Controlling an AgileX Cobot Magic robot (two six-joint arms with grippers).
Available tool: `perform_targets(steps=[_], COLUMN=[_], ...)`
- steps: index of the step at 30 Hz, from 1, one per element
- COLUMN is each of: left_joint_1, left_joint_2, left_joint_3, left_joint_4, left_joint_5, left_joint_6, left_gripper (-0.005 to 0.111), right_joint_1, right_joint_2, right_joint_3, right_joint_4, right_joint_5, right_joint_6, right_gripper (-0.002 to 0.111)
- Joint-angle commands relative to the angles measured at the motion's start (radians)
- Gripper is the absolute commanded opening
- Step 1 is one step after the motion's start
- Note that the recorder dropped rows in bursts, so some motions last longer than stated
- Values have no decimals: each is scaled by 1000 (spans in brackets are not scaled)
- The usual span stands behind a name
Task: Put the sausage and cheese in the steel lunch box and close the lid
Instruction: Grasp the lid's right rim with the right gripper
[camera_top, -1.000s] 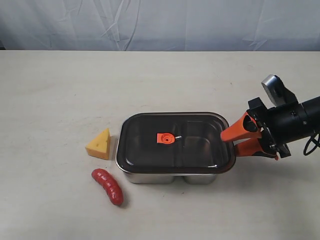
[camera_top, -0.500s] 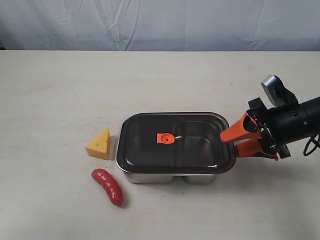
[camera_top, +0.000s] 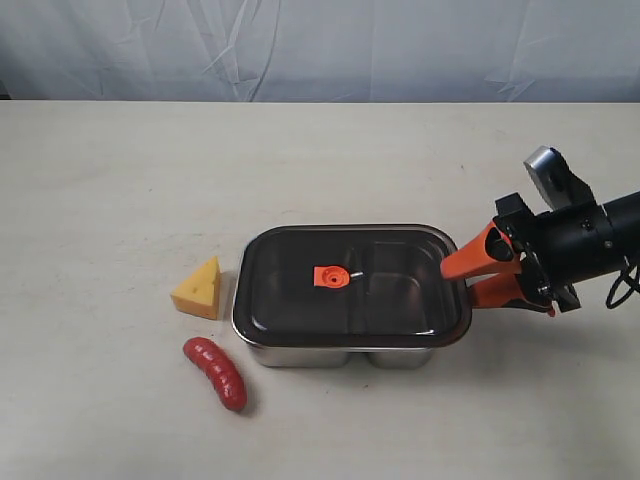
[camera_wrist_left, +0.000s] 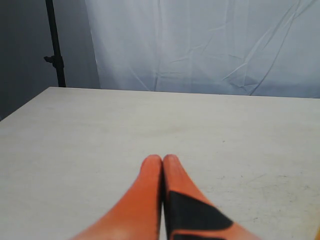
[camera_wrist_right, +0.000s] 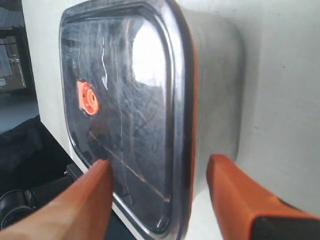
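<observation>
The steel lunch box (camera_top: 300, 352) stands in the middle of the table with the dark see-through lid (camera_top: 400, 285) on it, its orange valve (camera_top: 330, 276) at centre. The yellow cheese wedge (camera_top: 198, 289) lies just left of the box, and the red sausage (camera_top: 216, 372) lies in front of the cheese. My right gripper (camera_top: 458, 283) is open at the box's right end, one finger above the lid's edge (camera_wrist_right: 172, 130) and one beside the steel wall (camera_wrist_right: 220, 90). My left gripper (camera_wrist_left: 162, 161) is shut on nothing over bare table and does not show in the exterior view.
A pale cloth backdrop (camera_top: 320, 50) hangs behind the table's far edge. Bare tabletop (camera_top: 130, 170) stretches to the left of and behind the box. A dark stand pole (camera_wrist_left: 55, 45) rises at the table's far corner in the left wrist view.
My right gripper has stayed at the box's right end. The box, lid, cheese and sausage have not moved.
</observation>
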Motion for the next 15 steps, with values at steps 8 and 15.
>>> perform_targets(steps=[8, 15], left_joint_1=[-4, -4], left_joint_2=[-4, -4], left_joint_3=[4, 4], left_joint_4=[4, 4], left_joint_5=[-10, -10], left_joint_6=[-4, -4], left_gripper=[0, 0], right_joint_1=[75, 75], right_joint_2=[3, 3], right_joint_3=[2, -4], right_joint_4=[-3, -76], right_joint_5=[-41, -37], right_joint_6=[-43, 11], right_gripper=[56, 31])
